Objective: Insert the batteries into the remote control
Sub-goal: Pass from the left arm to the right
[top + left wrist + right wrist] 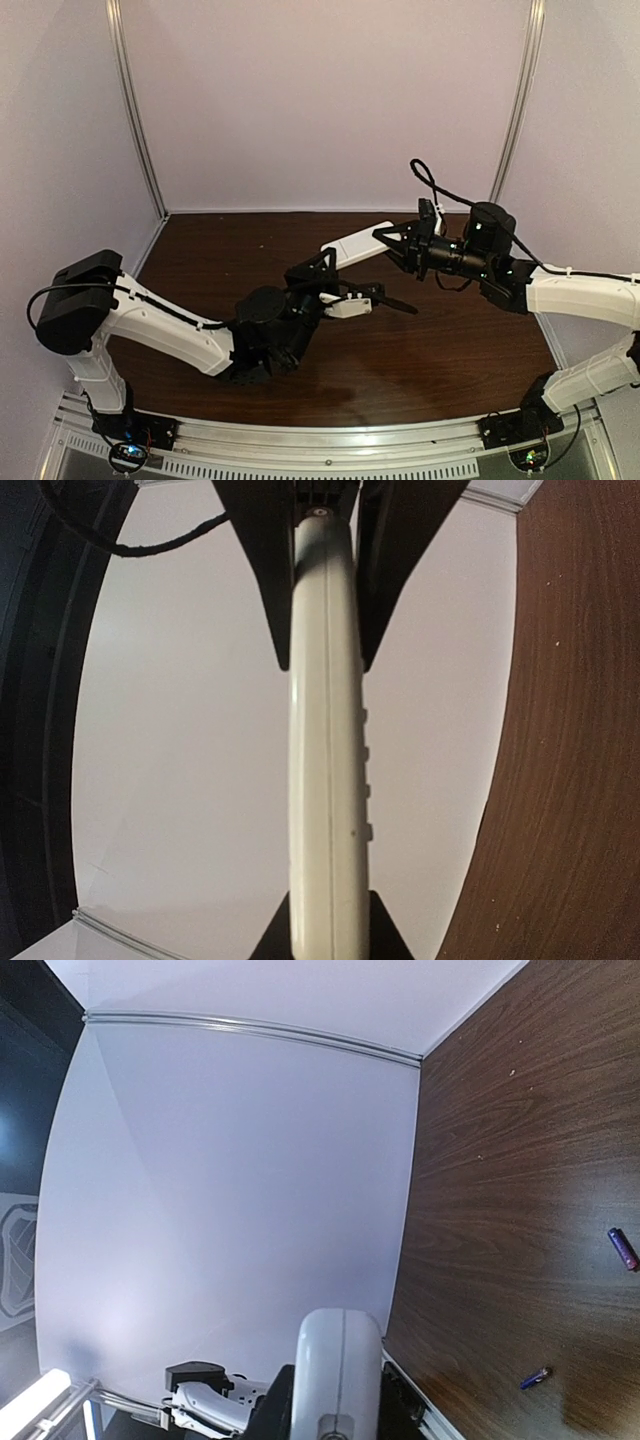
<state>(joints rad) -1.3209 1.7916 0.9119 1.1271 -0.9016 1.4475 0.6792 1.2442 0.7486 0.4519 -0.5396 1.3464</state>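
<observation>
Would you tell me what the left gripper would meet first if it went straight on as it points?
Most likely the right gripper, gripping the far end of the remote control that the left gripper holds.

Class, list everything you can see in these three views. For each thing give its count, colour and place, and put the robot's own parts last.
small flat white rectangular remote control: one, white, held above the table, one end in each hand.
tiny purple-blue cylindrical batteries: two, purple-blue, lying apart on the table, not in the remote.
dark wood-grain table: one, brown, beneath the arms.
pale enclosure walls: lilac-white, behind and beside the table.
left arm, right arm: two, white and black, reaching inward from the near edge.
left hand: one, black fingers, shut on the remote.
right hand: one, black fingers, shut on the remote's other end.
</observation>
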